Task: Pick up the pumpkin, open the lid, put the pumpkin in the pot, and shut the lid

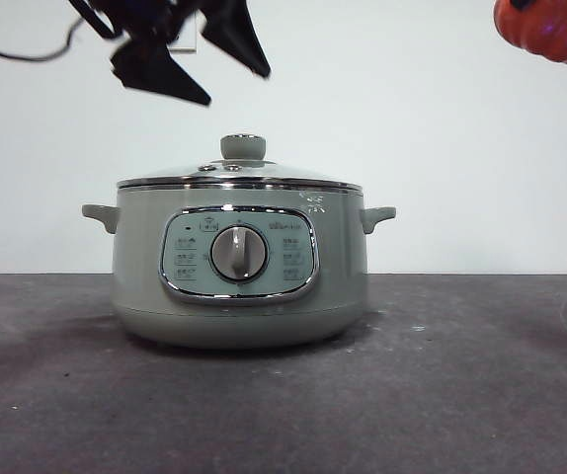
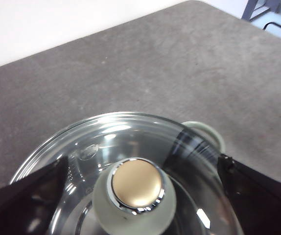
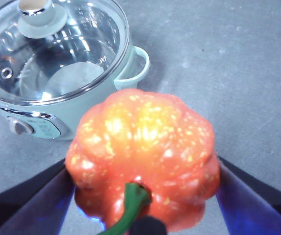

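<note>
The pale green pot point(image 1: 145, 286) stands on the grey table with the glass lid point(image 1: 293, 176) shut on it. The lid's knob point(image 1: 243, 147) points up. My left gripper point(image 1: 234, 87) hangs open just above the knob, and in the left wrist view its jaws point(image 2: 143, 160) stand either side of the knob point(image 2: 136, 183) without touching it. My right gripper point(image 3: 141, 164) is shut on the orange pumpkin point(image 3: 145, 142) and holds it high, above and to the right of the pot point(image 3: 37, 128). The pumpkin point(image 1: 550, 30) shows at the front view's top right corner.
The grey table point(image 1: 461, 395) runs out on both sides of the pot. A white wall stands behind. The pot's side handles point(image 1: 380, 216) stick out left and right. A table edge and dark frame legs point(image 2: 263, 10) show in the left wrist view.
</note>
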You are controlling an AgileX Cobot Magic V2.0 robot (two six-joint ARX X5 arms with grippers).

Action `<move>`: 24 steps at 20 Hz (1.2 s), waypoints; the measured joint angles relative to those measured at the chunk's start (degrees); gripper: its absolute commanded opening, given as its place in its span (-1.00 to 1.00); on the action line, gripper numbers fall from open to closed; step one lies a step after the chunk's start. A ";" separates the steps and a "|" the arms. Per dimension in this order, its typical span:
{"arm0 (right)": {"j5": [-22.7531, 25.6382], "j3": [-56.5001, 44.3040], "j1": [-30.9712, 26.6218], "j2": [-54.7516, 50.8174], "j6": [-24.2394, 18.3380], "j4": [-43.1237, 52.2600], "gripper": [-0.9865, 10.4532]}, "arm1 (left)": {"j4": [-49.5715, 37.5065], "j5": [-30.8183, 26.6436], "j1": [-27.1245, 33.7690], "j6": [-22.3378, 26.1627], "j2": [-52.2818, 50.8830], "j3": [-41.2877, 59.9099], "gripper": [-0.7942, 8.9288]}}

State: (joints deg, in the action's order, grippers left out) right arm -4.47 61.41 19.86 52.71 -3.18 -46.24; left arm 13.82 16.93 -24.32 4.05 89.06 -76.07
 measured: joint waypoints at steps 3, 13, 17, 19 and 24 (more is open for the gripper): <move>0.00 0.00 0.00 -0.17 0.02 -0.15 -0.84 | -2.27 -0.66 -0.31 0.00 3.78 0.00 0.75; 0.00 0.00 0.00 -0.17 0.37 -0.76 -0.84 | -5.22 -3.37 -2.01 0.00 9.07 -0.02 0.61; 0.00 0.00 0.00 -0.17 0.37 -0.81 -0.84 | -4.66 -3.39 -2.08 0.00 9.07 -0.02 0.00; 0.00 0.00 0.00 -0.17 0.37 -0.81 -0.84 | -4.24 -3.41 -2.27 0.00 9.07 -0.02 -0.27; 0.02 0.00 0.00 -0.17 0.37 -0.81 -0.84 | -4.07 -4.11 -2.36 0.66 9.07 -0.15 -0.70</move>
State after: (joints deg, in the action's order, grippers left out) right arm -4.45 61.41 19.86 52.53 -2.81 -47.05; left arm 9.76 12.82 -26.68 4.71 98.13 -76.23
